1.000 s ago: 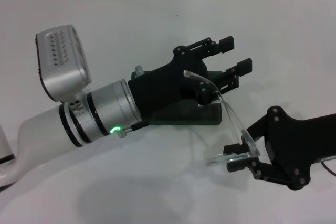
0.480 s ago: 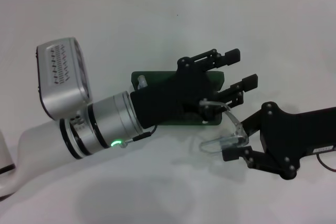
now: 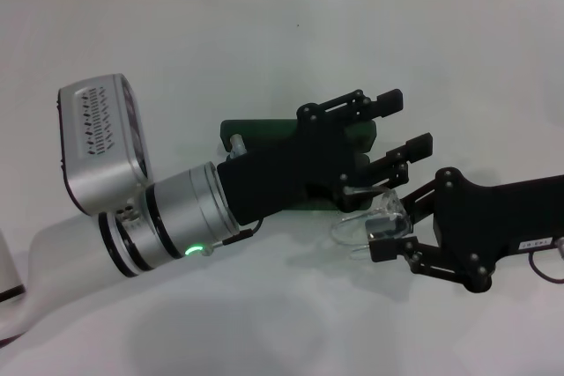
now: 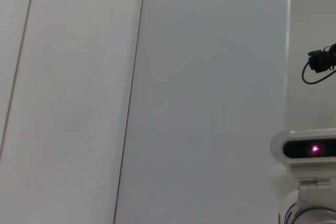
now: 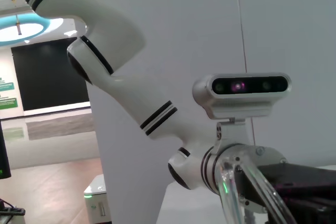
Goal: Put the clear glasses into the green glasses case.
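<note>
Both grippers are in the air near the green glasses case [image 3: 264, 132], lying crosswise.

The left claw [image 3: 401, 121] and its wrist cover most of the green glasses case [image 3: 264, 126]; its interior is hidden. The clear glasses [image 3: 374, 217] blend into the white tabletop [image 3: 264, 33]; their arms are indistinct.

Clear glasses [image 3: 370, 222] beside green case [image 3: 256, 129]
</note>
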`<action>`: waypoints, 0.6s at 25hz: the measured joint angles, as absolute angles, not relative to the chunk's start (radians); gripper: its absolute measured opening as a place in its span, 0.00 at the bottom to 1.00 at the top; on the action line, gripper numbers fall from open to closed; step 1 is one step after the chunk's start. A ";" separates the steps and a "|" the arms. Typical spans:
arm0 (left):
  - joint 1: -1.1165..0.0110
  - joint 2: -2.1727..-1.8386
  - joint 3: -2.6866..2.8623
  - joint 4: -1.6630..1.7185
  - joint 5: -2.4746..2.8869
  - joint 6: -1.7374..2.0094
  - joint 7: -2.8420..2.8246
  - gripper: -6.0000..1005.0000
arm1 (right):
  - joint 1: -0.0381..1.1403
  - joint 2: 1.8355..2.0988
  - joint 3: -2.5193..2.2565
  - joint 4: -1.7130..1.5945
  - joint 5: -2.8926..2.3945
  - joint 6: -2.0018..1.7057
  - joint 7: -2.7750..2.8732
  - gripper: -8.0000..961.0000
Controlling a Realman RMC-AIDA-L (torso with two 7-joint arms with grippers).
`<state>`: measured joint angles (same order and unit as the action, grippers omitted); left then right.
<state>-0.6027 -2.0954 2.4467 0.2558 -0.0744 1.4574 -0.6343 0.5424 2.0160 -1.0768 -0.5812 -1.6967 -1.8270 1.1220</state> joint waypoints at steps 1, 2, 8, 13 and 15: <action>-0.602 -2.095 2.447 0.256 -0.074 1.457 -0.634 0.58 | 0.543 2.015 -1.077 -0.581 -1.697 -1.827 1.126 0.13; -0.600 -2.095 2.447 0.255 -0.072 1.457 -0.634 0.58 | 0.543 2.015 -1.077 -0.581 -1.697 -1.825 1.129 0.13; -0.593 -2.096 2.447 0.255 -0.063 1.457 -0.631 0.58 | 0.543 2.014 -1.077 -0.580 -1.697 -1.803 1.153 0.13; -0.588 -2.097 2.443 0.255 -0.062 1.457 -0.627 0.58 | 0.543 2.014 -1.077 -0.580 -1.697 -1.802 1.159 0.13; -0.580 -2.097 2.427 0.255 -0.067 1.457 -0.620 0.58 | 0.543 2.014 -1.077 -0.580 -1.699 -1.805 1.159 0.13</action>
